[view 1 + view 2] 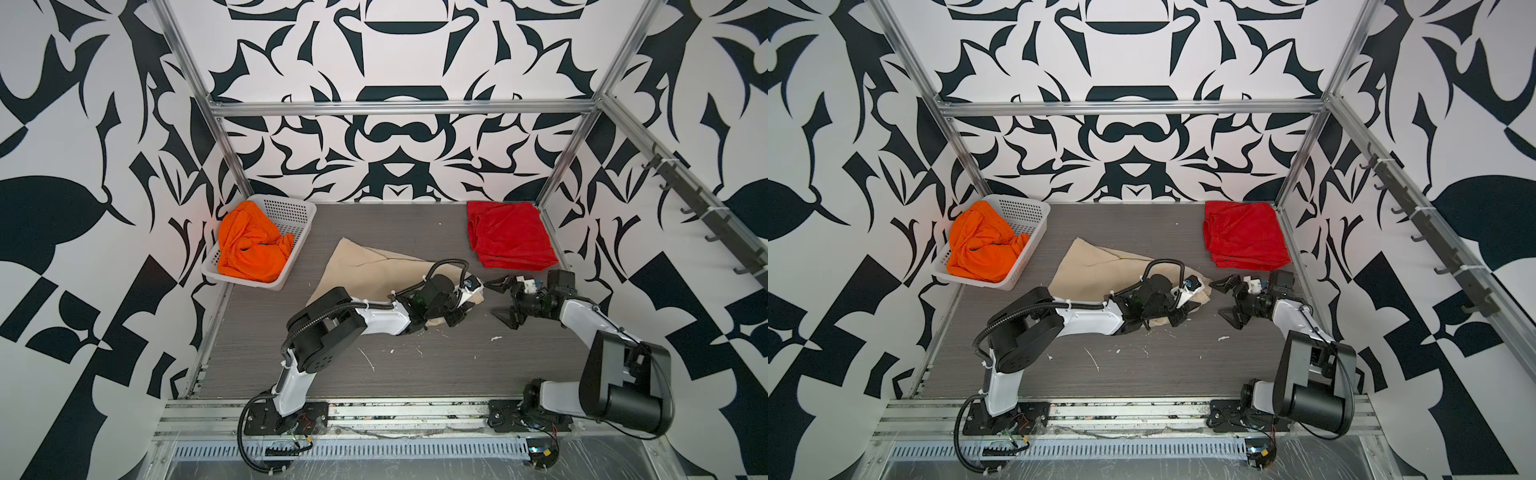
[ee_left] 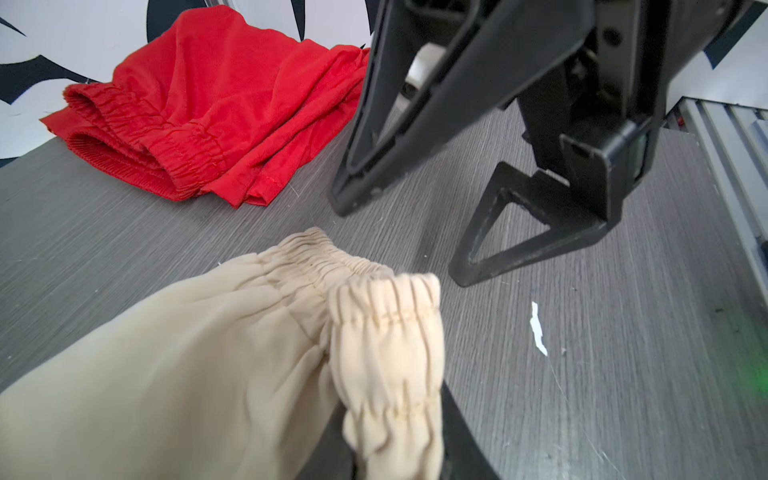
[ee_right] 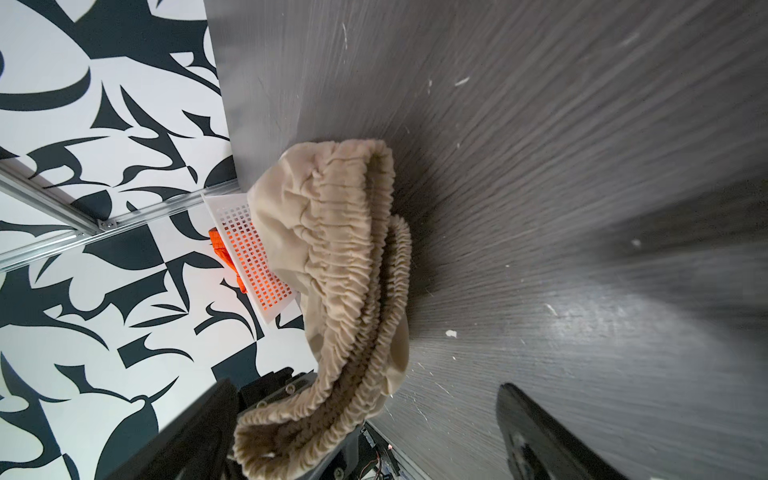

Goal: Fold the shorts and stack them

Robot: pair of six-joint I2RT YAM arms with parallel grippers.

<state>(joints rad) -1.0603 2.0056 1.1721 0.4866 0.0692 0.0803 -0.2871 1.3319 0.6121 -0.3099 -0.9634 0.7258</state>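
- The left gripper (image 1: 459, 311) is reached out over the middle of the table (image 1: 415, 365), and it's clamped on the beige shorts (image 1: 374, 266) right at the elastic waistband.
- On the left wrist camera the gathered waistband (image 2: 386, 332) bunches up between the two dark fingers (image 2: 461, 432). The jaws are nearly together with the cloth pinched between them.
- The gripped end sits bunched up, while the rest of the beige shorts lies flat on the table. It widens toward the far left, near the basket (image 1: 291, 212).
- The right gripper (image 1: 500, 299) has its jaws spread as wide as I see them go, with nothing between them.
- It hangs just beside the waistband on the right, with a gap to the cloth. Both top views show that gap, and the right wrist camera looks straight at the waistband (image 3: 332, 232).
- Its fingers are hanging clear of the table.
- The red shorts (image 1: 509, 235) are folded flat in the far right corner, just beyond the right gripper and apart from it.
- The orange shorts (image 1: 249, 245) are heaped and crumpled in the white basket at the far left.
- There are a few small white scraps (image 1: 496, 338) on the table near the arms.
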